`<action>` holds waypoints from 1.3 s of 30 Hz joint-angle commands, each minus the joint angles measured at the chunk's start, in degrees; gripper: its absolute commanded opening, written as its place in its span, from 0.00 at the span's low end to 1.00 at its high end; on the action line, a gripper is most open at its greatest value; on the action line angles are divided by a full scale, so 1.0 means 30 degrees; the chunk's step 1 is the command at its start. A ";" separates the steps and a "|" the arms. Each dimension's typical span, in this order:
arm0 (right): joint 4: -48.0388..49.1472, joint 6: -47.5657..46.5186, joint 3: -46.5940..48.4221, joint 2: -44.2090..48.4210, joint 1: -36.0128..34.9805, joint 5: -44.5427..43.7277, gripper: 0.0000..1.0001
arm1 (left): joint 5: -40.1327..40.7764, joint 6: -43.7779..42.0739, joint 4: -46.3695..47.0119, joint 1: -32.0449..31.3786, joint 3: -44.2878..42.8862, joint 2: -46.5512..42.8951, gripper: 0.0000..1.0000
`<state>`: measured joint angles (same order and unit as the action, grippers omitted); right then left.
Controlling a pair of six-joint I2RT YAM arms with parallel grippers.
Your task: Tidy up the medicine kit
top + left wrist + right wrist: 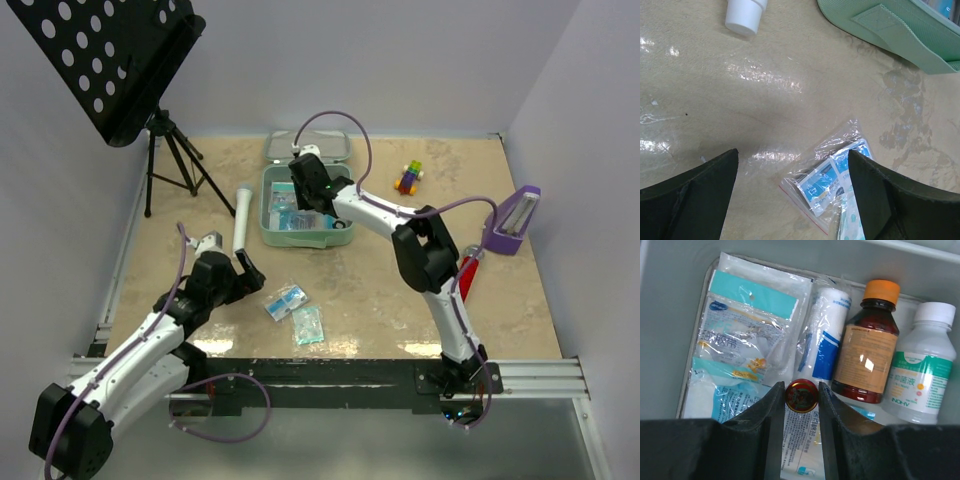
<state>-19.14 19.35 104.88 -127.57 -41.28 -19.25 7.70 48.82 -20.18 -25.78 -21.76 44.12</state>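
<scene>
The mint-green medicine kit [268,207] lies open at the back centre, its lid [306,146] laid flat behind it. My right gripper [305,195] hangs inside the kit [670,315], shut on a small round red tin [801,395]. Under it sit plastic-wrapped packets [745,330], a gauze roll [827,335], a brown bottle with an orange cap [867,345] and a white bottle [920,375]. My left gripper [250,272] stands open and holds nothing, low over the table [792,152]. A clear bag of blue packets [832,177] lies just beyond its right finger. Two packets [285,301] [308,325] show from above.
A white tube [241,215] lies left of the kit, its end [744,17] visible in the left wrist view. A black music stand [110,60] on a tripod fills the back left. A colourful toy [408,177], a purple wedge [513,220] and a red object [466,275] are on the right.
</scene>
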 commanded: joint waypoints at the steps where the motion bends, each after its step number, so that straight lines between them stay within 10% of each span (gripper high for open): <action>1: 0.0373 -0.0504 0.1632 0.0277 0.0107 0.0584 0.24 | 0.0215 -0.0218 0.0956 0.0097 -0.0394 0.0235 0.95; 12: 0.0579 -0.0036 -0.0211 0.2967 0.0049 0.0497 0.53 | -0.0019 -0.0159 0.0987 0.0126 -0.0422 0.0119 0.95; 26: 0.5022 0.1486 -1.5321 1.3807 -0.5603 0.2487 0.51 | -0.0018 0.0367 -0.0098 0.0097 -0.0424 -0.1377 0.95; 39: 0.7989 0.3246 -1.7618 1.1414 -0.7042 0.2343 0.52 | -0.0928 0.0690 -0.0273 0.0097 0.0339 -0.1698 0.95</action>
<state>-0.89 27.57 50.24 -90.80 -62.24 -11.42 5.98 50.13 -21.17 -25.78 -20.71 39.99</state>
